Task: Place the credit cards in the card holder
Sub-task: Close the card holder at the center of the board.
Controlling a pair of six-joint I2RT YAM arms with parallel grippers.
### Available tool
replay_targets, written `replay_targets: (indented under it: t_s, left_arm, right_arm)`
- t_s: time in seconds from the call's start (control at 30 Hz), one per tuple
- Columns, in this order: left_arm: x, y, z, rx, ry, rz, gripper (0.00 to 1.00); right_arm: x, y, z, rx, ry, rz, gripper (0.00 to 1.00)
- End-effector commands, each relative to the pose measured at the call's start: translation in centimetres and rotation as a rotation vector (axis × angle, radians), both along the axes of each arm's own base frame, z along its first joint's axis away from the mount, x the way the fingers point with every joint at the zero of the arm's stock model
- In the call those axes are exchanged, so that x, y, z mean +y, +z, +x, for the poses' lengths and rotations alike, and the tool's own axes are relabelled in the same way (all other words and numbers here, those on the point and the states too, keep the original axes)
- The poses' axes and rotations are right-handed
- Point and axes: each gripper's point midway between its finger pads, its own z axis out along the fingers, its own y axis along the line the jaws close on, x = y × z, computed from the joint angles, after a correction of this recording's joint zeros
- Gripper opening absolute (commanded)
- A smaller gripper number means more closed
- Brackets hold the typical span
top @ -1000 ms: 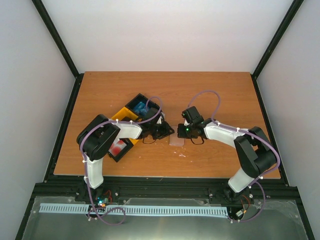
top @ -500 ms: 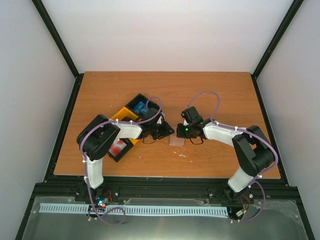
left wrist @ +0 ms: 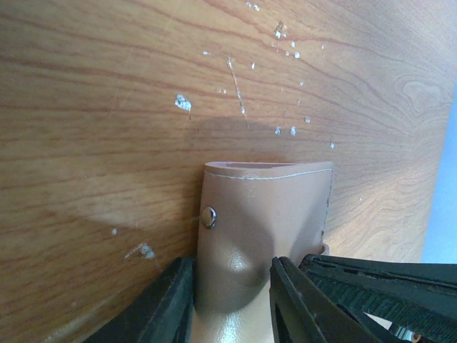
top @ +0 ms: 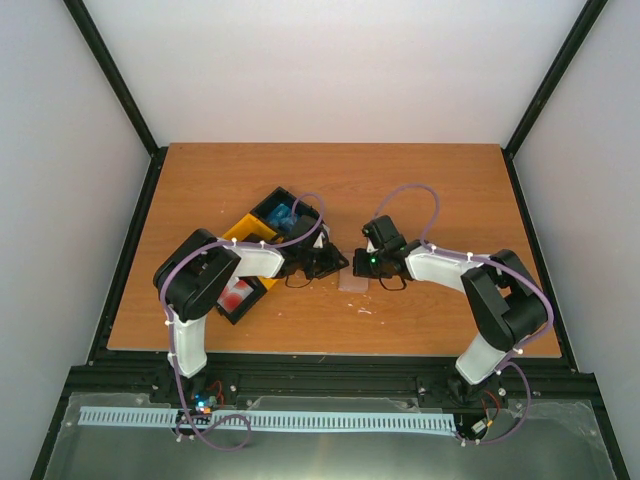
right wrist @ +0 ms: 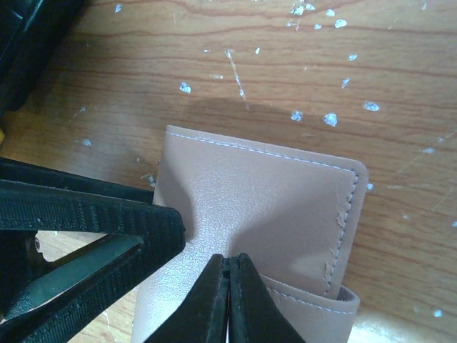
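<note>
Top external view: the card holder [top: 355,280] lies on the tabletop [top: 400,190] to the right of the yellow bin [top: 243,230], with the left end effector [top: 330,262] between it and that bin. The right end effector [top: 362,264] meets the holder from the side away from the yellow bin. A black bin [top: 268,203] just behind the yellow bin contains blue credit cards [top: 282,215]. A second black bin [top: 226,314] on the near side of the yellow bin contains red-and-white credit cards [top: 237,295].

Left wrist view: the left end effector [left wrist: 232,268] is set narrow, gripping the near end of the card holder [left wrist: 264,207] between its fingers [left wrist: 168,307]. The snap stud [left wrist: 208,216] sits beside the left edge of the holder.

Right wrist view: the right end effector [right wrist: 228,261] has its fingers pressed together with no visible gap. Its tips rest on the outer face of the card holder [right wrist: 264,193]. Whether a layer is pinched between them cannot be determined.
</note>
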Motion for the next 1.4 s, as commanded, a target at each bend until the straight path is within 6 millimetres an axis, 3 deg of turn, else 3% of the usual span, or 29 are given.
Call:
replay_targets:
  t_s: [0.0,0.2,0.53,0.83,0.97,1.17,1.37]
  left_arm:
    - [4.1,-7.7,-5.4,0.224,0.001,0.237,0.32]
    - [4.1,-7.8,-5.4,0.224,-0.001,0.238,0.32]
    - [4.1,-7.9,-5.4,0.226,-0.002,0.238,0.32]
    - [4.2,-7.9,-5.5,0.229,-0.001,0.239,0.31]
    - [4.1,-7.8,-5.5,0.227,-0.005,0.234,0.31]
    - [3.5,-6.9,-5.4,0.202,-0.036,0.202,0.32]
    - [3.4,-6.6,-6.2,0.215,-0.049,0.166,0.33]
  right_arm:
    - [-0.4,-1.2,-0.7,0.036,-0.016,0.002,0.03]
    - [0.2,-0.6,-0.5,0.015,-0.015,0.045,0.03]
    - [-0.5,2.6,0.5,-0.101,-0.062,0.070,0.03]
    - [0.3,0.9,0.0,-0.046,-0.036,0.087,0.03]
    - [-0.2,1.4,0.0,-0.067,-0.039,0.058,0.04]
    - [-2.7,2.1,-0.4,-0.095,-0.062,-0.154,0.26]
    - [-2.8,1.8,-1.3,-0.091,-0.061,-0.308,0.40]
